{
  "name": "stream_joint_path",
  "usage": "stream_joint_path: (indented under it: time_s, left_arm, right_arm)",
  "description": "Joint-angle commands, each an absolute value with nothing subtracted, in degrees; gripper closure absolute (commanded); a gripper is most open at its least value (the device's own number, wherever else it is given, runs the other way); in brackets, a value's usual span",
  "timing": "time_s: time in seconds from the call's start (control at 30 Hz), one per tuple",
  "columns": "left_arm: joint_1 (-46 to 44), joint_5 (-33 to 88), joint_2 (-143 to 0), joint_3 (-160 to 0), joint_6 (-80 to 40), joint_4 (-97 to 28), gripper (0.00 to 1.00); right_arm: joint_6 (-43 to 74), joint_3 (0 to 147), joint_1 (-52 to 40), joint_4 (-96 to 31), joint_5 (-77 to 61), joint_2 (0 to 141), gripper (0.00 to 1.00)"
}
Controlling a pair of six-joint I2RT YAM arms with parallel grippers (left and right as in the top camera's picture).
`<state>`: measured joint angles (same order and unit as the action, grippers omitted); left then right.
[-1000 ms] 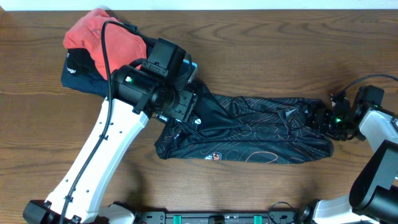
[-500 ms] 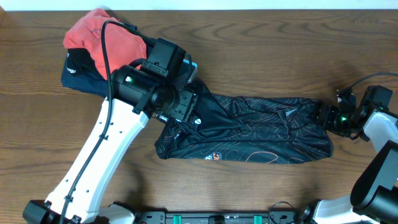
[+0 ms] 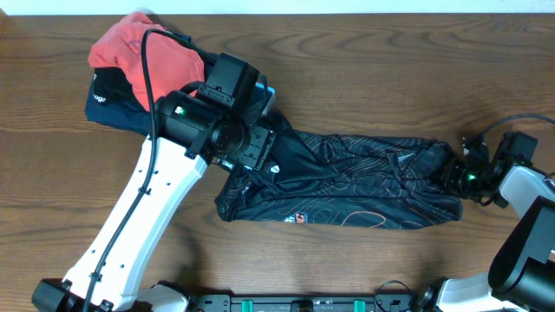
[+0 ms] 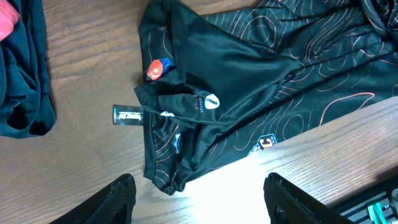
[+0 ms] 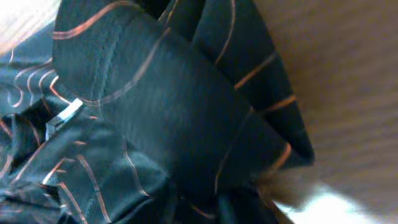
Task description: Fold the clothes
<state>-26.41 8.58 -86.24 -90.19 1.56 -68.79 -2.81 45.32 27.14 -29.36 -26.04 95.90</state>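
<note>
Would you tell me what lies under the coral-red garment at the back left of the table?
A navy garment with small white print sticks out beneath the coral-red garment; how far it reaches underneath is covered.

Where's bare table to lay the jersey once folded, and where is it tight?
Free: the far strip of table beyond the jersey, right of the coral-red garment, and the near strip between jersey and front edge. Crowded: the jersey's left end, under the left arm beside that garment, and its right end at the right gripper.
</note>
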Motion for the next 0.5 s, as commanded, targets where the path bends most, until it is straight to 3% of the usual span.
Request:
stream_joint_path:
  time_s: [0.0,0.33,0.47]
  left_arm:
    - [-26.4,7.9,-85.9,-91.4,1.9,-69.1,0.32]
    - [-26.4,7.9,-85.9,-91.4,1.9,-69.2,0.32]
    - [-26.4,7.9,-85.9,-91.4,1.9,-69.1,0.32]
  right_arm:
    - [-2.6,45.5,27.5,-31.3,-28.5,94.5,0.91]
    - [5.8,46.2,27.5,-43.4,-18.3,79.8,0.93]
    - [9.4,46.2,27.5,-46.6,-14.2,74.1,0.88]
